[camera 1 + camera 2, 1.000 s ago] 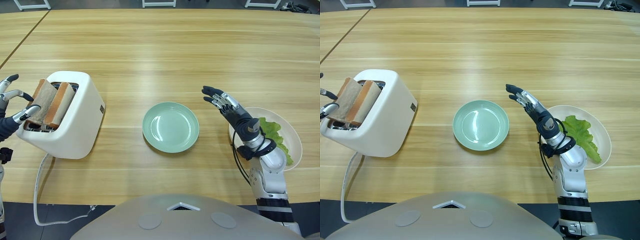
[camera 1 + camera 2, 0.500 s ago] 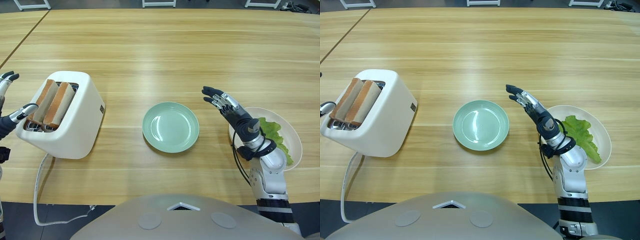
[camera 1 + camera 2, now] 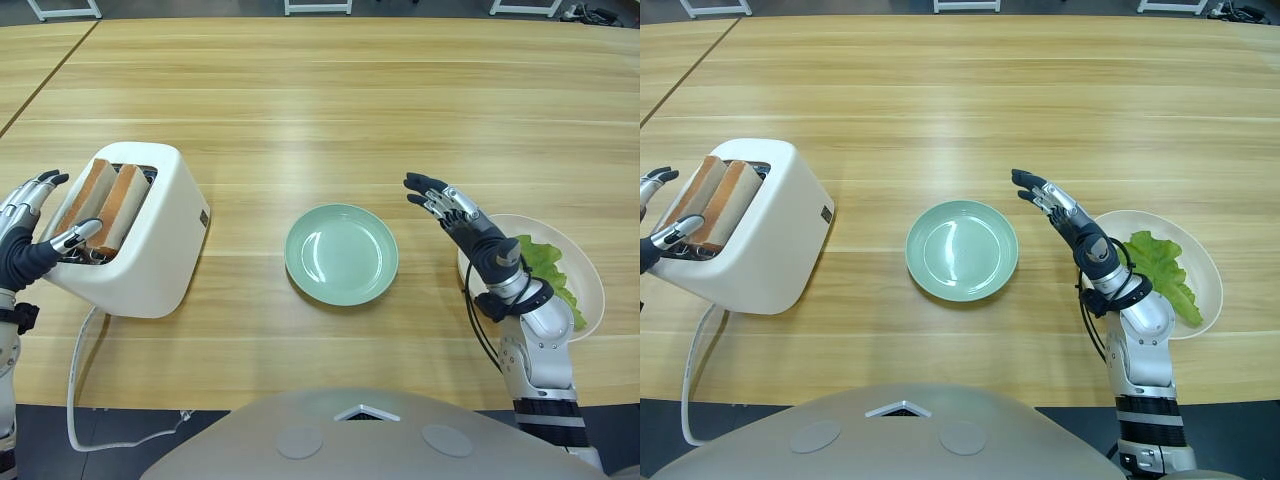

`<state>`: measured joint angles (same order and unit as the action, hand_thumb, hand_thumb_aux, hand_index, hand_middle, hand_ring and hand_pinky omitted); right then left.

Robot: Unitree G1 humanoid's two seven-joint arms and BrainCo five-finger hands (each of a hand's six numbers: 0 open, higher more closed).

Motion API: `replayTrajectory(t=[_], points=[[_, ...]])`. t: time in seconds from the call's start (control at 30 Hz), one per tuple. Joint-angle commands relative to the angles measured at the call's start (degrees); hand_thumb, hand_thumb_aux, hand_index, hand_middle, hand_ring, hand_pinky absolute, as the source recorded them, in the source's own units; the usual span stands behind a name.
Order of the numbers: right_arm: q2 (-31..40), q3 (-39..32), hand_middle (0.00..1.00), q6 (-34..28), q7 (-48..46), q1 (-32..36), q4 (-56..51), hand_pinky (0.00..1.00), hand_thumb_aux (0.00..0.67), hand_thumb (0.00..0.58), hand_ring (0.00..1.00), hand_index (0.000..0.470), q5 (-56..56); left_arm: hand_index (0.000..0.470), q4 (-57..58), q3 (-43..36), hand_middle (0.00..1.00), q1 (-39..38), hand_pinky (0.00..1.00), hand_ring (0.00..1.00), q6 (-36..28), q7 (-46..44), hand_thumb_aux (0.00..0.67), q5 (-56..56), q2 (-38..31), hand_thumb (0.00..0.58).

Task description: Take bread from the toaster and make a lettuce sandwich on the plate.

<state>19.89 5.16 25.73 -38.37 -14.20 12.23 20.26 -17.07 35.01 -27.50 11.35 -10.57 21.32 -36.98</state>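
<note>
Two slices of bread (image 3: 105,203) stand upright side by side in the slots of the white toaster (image 3: 150,255) at the left end of the desk (image 3: 320,90), neither one lifted out yet. The robot's left hand (image 3: 25,238) is just beside the toaster's outer wall, fingers spread wide and holding nothing. One fingertip lies over the near end of the slots, though whether it touches the bread cannot be told.

The green plate (image 3: 341,253), where the sandwich is to be built, lies bare at mid-desk, well apart from the toaster. To its right, a leaf of lettuce (image 3: 552,268) rests untouched in a white dish (image 3: 592,290). The right hand (image 3: 455,210) is raised over the desk between plate and dish, its fingers stretched out and loosely fanned, grasping nothing. The toaster's power cord (image 3: 78,375) trails off the near edge of the desk.

By the look of things, the job is barely begun. No bread is out, nothing is on the plate, and the lettuce has not been picked up. What appears to remain is the whole sequence: draw a slice from the toaster, lay it on the plate, add the lettuce, then cap it with the second slice.
</note>
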Motion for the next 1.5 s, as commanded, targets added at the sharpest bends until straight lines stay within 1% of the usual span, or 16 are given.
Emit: replayTrajectory(t=[0.03,0.13,0.3,0.43,0.47,0.5,0.53,0.57,0.7,0.87,0.97,1.1,1.2,1.23,1.3,1.5], points=[[0.61,0.5,0.0,-0.37,0.23,-0.55,0.69,0.0,0.0,0.0,0.0,0.0,0.08,0.052,0.41,0.19,0.0,0.32,0.0,0.0,-0.81,-0.47,0.074,0.47,-0.48,0.12],[0.61,0.52,0.0,-0.41,0.28,-0.61,0.82,0.0,0.0,0.0,0.0,0.0,0.04,0.066,0.51,0.5,0.0,0.48,0.0,0.0,-1.11,-0.38,0.095,0.39,-0.66,0.152],[0.59,0.53,0.0,-0.38,0.44,-0.79,1.07,0.0,0.0,0.0,0.0,0.0,-0.11,0.057,0.9,1.4,0.0,0.98,0.0,0.0,-1.34,-0.36,0.081,-0.08,-1.12,0.132],[0.6,0.55,0.0,-0.39,0.47,-0.81,1.15,0.0,0.0,0.0,0.0,0.0,-0.09,0.065,1.01,1.78,0.0,1.08,0.0,0.0,-1.33,-0.42,0.092,-0.22,-1.16,0.148],[0.61,0.56,0.0,-0.41,0.48,-0.82,1.18,0.0,0.0,0.0,0.0,0.0,-0.08,0.081,1.06,1.85,0.0,1.13,0.0,0.0,-1.4,-0.46,0.116,-0.24,-1.2,0.183],[0.62,0.57,0.0,-0.42,0.49,-0.83,1.21,0.0,0.0,0.0,0.0,0.0,-0.08,0.083,1.11,1.89,0.0,1.16,0.0,0.0,-1.45,-0.5,0.118,-0.23,-1.24,0.187],[0.63,0.59,0.0,-0.44,0.5,-0.84,1.24,0.0,0.0,0.0,0.0,0.0,-0.07,0.111,1.19,1.91,0.0,1.18,0.0,0.0,-1.48,-0.53,0.158,-0.2,-1.27,0.241],[0.63,0.6,0.0,-0.46,0.51,-0.85,1.27,0.0,0.0,0.0,0.0,0.0,-0.06,0.181,1.28,1.9,0.0,1.18,0.0,0.0,-1.5,-0.58,0.257,-0.15,-1.29,0.36],[0.66,0.6,0.0,-0.49,0.51,-0.86,1.33,0.0,0.0,0.0,0.0,0.0,-0.04,0.253,1.46,1.09,0.0,0.94,0.0,0.0,-1.44,-0.99,0.36,0.34,-1.19,0.456],[0.78,0.64,0.0,-0.5,0.49,-0.97,1.5,0.0,0.0,0.0,0.0,0.0,0.03,0.24,1.03,0.84,0.0,0.8,0.0,0.0,-1.18,-1.43,0.342,0.0,-1.02,0.441],[0.79,0.59,0.0,-0.52,0.54,-0.97,1.56,0.0,0.0,0.0,0.0,0.0,-0.01,0.181,0.77,0.73,0.0,0.92,0.0,0.0,-1.0,-1.62,0.257,-0.35,-0.8,0.36],[0.81,0.58,0.0,-0.45,0.55,-1.0,1.56,0.0,0.0,0.0,0.0,0.0,-0.09,0.205,0.29,0.5,0.0,1.15,0.0,0.0,-0.75,-1.76,0.292,-0.81,-0.46,0.395],[0.83,0.6,0.0,-0.44,0.59,-1.08,1.68,0.0,0.0,0.0,0.0,0.0,-0.15,0.275,-0.2,0.75,0.0,1.39,0.0,0.0,-0.66,-1.55,0.391,-1.03,-0.28,0.48],[0.85,0.62,0.0,-0.46,0.62,-1.14,1.79,0.0,0.0,0.0,0.0,0.0,-0.17,0.352,-0.24,0.79,0.0,1.41,0.0,0.0,-0.68,-1.59,0.502,-1.1,-0.29,0.543],[0.87,0.62,0.0,-0.49,0.67,-1.21,1.91,0.0,0.0,0.0,0.0,0.0,-0.2,0.418,-0.22,0.73,0.0,1.44,0.0,0.0,-0.68,-1.72,0.596,-1.17,-0.33,0.573],[0.92,0.57,0.0,-0.41,0.73,-1.23,1.88,0.0,0.0,0.0,0.0,0.0,-0.28,0.47,-1.03,1.4,0.0,1.97,0.0,0.0,-0.07,-0.91,0.67,-1.46,-0.04,0.58]])
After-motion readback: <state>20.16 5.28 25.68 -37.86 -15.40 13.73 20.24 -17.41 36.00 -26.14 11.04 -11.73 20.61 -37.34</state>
